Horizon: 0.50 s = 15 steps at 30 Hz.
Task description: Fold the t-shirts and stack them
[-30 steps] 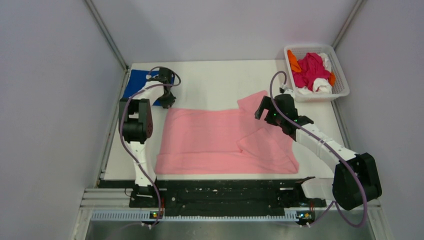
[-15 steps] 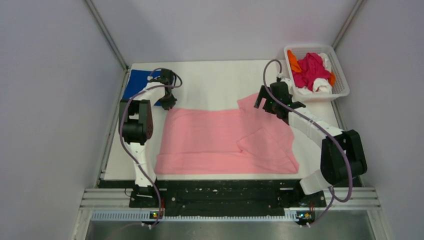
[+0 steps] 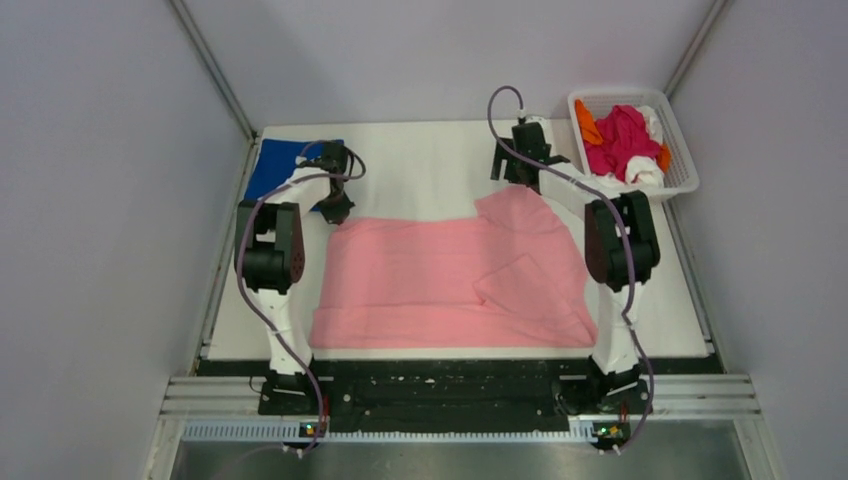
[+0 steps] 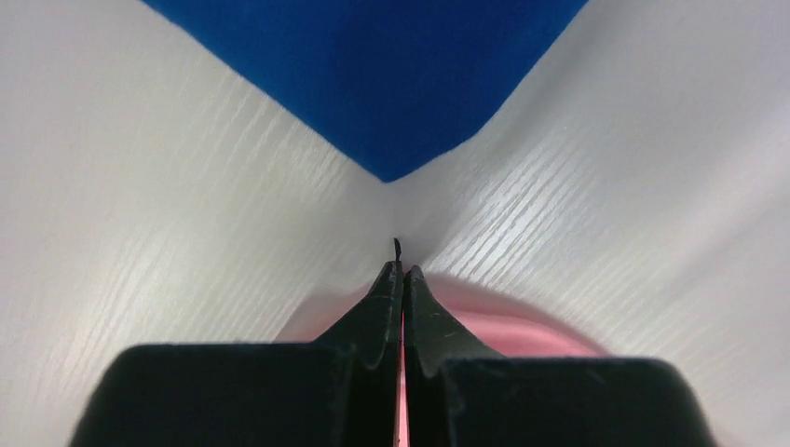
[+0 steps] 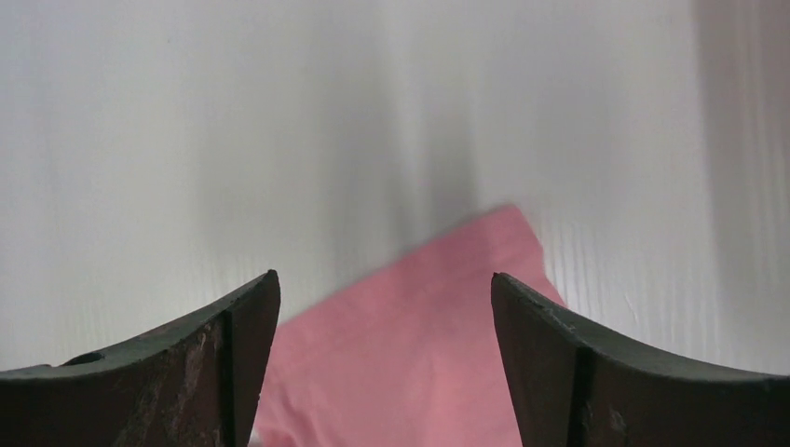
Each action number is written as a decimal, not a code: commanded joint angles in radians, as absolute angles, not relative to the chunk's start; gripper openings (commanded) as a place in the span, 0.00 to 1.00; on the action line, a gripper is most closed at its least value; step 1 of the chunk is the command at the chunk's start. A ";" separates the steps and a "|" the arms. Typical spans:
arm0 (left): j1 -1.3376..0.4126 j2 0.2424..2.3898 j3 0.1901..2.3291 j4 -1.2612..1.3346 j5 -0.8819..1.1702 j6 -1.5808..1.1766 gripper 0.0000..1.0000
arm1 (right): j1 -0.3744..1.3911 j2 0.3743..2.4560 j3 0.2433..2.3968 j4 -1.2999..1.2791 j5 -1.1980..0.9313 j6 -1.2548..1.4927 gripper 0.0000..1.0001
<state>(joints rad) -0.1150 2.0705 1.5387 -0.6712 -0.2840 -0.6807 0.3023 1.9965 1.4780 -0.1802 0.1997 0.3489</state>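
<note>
A light pink t-shirt (image 3: pixel 440 280) lies spread across the middle of the table, with a fold on its right side. A royal blue t-shirt (image 3: pixel 272 165) lies folded at the far left. My left gripper (image 3: pixel 337 210) sits at the pink shirt's far left corner. In the left wrist view that gripper (image 4: pixel 401 270) is shut, with pink fabric (image 4: pixel 522 321) in the slit and bulging around its tips, and the blue shirt (image 4: pixel 373 74) lies just beyond. My right gripper (image 3: pixel 517 170) hangs open over the shirt's far right corner; pink cloth (image 5: pixel 419 354) lies between its fingers (image 5: pixel 384 279).
A white lattice basket (image 3: pixel 680 150) stands at the far right corner, holding magenta (image 3: pixel 618 140), orange and white shirts. Grey walls close in the table on three sides. Both arm bases are at the near edge.
The left gripper has shut at the pink shirt's far left corner. The right arm has swung from over the shirt's right side to its far right corner, jaws narrowing slightly.
</note>
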 commanded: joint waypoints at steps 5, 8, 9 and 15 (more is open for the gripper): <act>-0.126 1.937 1.480 -0.661 -0.270 -0.660 0.00 | 0.296 2.244 1.790 -0.334 0.260 0.215 0.77; -0.129 1.922 1.460 -0.649 -0.256 -0.660 0.00 | 0.296 2.247 1.774 -0.358 0.255 0.232 0.75; -0.129 1.914 1.456 -0.646 -0.254 -0.661 0.00 | 0.295 2.243 1.760 -0.359 0.247 0.238 0.75; -0.139 1.885 1.436 -0.634 -0.241 -0.660 0.00 | 0.295 2.226 1.694 -0.349 0.207 0.278 0.69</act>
